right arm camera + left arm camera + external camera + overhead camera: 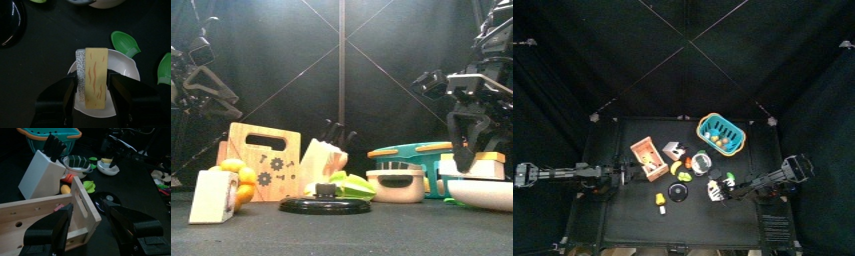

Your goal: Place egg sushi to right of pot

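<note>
Yellow egg sushi (93,77) lies on a white dish (123,70), straddled by the spread, empty right pincer (91,86); the reach for the grasp seems in hand. From above, dish and pincer sit at about five o'clock from the grey pot (704,160) on the desk (633,215), though small there. Next: lower, close, lift, set down at the pot's three o'clock.
</note>
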Tool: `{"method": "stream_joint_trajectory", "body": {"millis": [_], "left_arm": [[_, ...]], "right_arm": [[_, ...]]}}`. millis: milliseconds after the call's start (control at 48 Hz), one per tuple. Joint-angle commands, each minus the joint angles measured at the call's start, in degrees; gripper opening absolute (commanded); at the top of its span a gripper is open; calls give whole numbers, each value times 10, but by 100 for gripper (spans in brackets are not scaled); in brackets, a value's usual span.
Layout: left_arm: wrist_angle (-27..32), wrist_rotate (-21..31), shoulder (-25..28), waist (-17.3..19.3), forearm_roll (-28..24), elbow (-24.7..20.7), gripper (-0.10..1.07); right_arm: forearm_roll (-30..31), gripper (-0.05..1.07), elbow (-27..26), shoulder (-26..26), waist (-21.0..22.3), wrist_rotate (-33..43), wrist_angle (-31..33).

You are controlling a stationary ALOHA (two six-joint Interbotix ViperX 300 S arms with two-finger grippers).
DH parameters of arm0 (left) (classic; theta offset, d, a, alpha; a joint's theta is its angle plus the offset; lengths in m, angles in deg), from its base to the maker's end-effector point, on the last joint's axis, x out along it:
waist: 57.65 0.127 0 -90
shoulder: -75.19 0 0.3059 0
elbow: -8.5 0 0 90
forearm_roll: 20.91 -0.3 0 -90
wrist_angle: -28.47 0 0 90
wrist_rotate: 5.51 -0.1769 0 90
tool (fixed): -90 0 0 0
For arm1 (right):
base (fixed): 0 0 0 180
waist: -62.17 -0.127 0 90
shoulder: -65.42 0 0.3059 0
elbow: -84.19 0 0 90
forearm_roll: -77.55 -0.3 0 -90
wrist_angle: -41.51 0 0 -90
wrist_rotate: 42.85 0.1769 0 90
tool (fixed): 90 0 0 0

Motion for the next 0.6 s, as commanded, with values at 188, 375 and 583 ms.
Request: {"method": "stream_joint_trajectory", "body": {"millis": [188, 375, 583], "left_arm": [[-3, -1, 4, 0, 1, -9, 87], [-3, 0, 4, 0, 7, -6, 87], [-3, 0, 3, -1, 9, -6, 87]], "right_arm": [[66, 59, -47, -22, 12, 2, -20], [20, 59, -113, 37, 53, 6, -54], [-78, 59, -193, 115, 61, 11, 81]]}}
